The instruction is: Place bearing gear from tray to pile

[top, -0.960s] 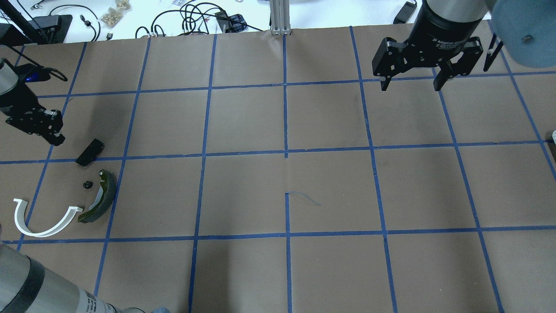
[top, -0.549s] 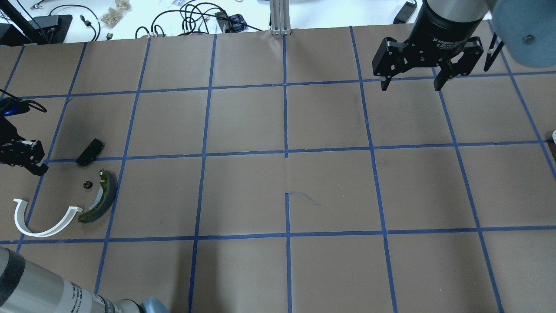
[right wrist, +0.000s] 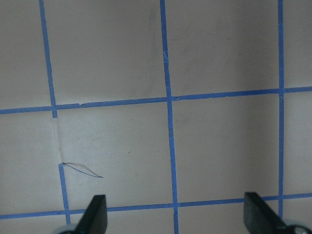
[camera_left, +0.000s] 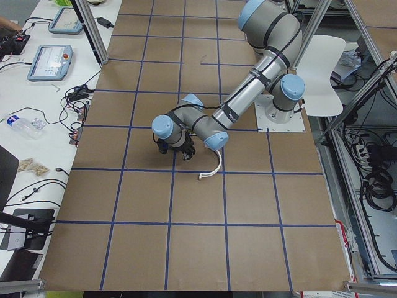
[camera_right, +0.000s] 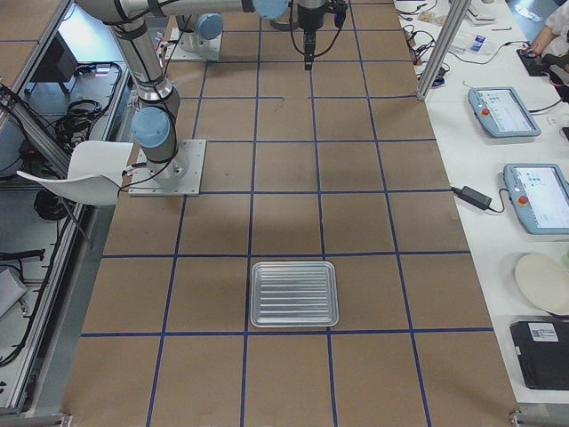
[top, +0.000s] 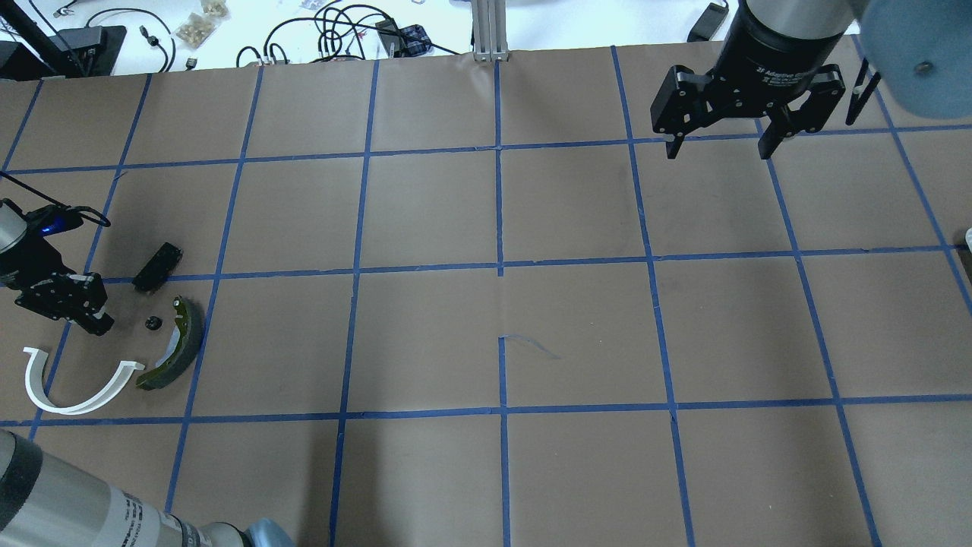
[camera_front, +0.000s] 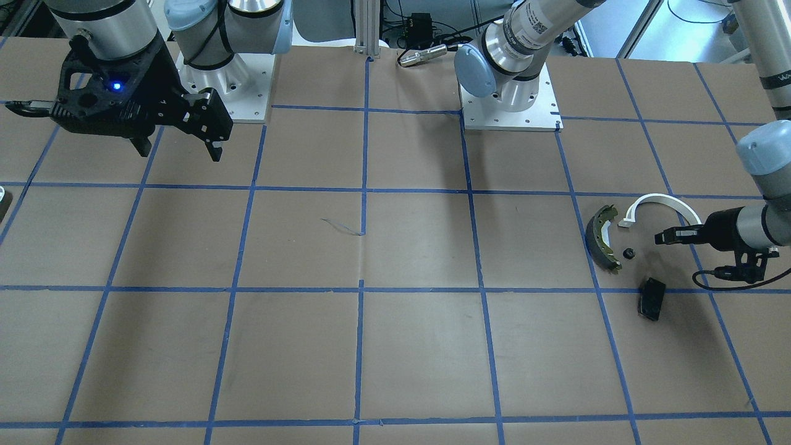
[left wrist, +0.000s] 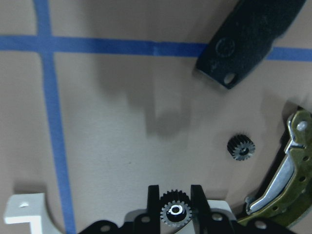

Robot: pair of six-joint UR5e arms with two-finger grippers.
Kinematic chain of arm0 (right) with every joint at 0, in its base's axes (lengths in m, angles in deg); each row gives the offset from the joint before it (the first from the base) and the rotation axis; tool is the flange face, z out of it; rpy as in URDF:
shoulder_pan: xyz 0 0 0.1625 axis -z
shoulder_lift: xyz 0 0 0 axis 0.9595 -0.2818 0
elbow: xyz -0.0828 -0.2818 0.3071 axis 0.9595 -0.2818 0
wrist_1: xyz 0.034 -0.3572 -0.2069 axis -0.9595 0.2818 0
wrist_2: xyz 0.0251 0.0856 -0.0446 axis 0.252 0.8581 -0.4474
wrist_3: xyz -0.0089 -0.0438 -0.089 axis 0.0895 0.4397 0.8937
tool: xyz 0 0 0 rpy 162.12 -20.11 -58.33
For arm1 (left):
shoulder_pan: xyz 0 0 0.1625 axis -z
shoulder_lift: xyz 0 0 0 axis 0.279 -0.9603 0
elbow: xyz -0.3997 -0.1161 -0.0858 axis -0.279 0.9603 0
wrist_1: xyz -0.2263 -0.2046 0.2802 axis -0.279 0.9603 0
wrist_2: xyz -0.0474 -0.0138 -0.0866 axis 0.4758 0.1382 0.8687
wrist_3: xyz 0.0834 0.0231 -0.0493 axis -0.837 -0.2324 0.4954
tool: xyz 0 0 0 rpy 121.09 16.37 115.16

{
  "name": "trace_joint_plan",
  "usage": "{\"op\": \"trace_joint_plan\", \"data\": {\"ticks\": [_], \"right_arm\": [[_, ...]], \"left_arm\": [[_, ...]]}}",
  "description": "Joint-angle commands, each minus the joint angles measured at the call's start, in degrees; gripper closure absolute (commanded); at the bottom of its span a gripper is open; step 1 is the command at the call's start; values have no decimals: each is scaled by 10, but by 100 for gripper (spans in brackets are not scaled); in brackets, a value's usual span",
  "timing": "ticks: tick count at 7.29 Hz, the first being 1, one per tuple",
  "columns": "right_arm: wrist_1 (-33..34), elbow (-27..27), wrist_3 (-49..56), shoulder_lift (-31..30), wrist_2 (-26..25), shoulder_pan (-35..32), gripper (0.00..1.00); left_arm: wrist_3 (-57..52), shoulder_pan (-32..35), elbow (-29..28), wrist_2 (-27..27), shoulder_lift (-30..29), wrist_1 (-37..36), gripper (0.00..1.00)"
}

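The bench [top: 425, 213] is showing matt brown, with blue tape [top: 500, 205] running across it in a square grid. The brake shoe [top: 186, 342] is showing olive green with a silvery metal web. The half-ring arch [camera_front: 660, 198] is showing plain white. The brake pad [top: 157, 266] and the loose gear [left wrist: 241, 146] are showing black. The held gear [left wrist: 175, 214], in the black left claw [left wrist: 175, 192], is showing black with a bright silvery centre. The tray [camera_right: 293, 294] is gleaming silver, ribbed in parallel lines. The right claw [top: 718, 152] is showing black.
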Motion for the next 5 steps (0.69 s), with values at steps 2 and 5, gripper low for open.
{"op": "trace_joint_plan", "data": {"ticks": [2,5], "right_arm": [[0,0,1,0,0,0,0],[-1,0,1,0,-1,0,0]], "left_arm": [[3,10,-2,2,0,-1,0],[80,86,-62,0,49,12,0]]}}
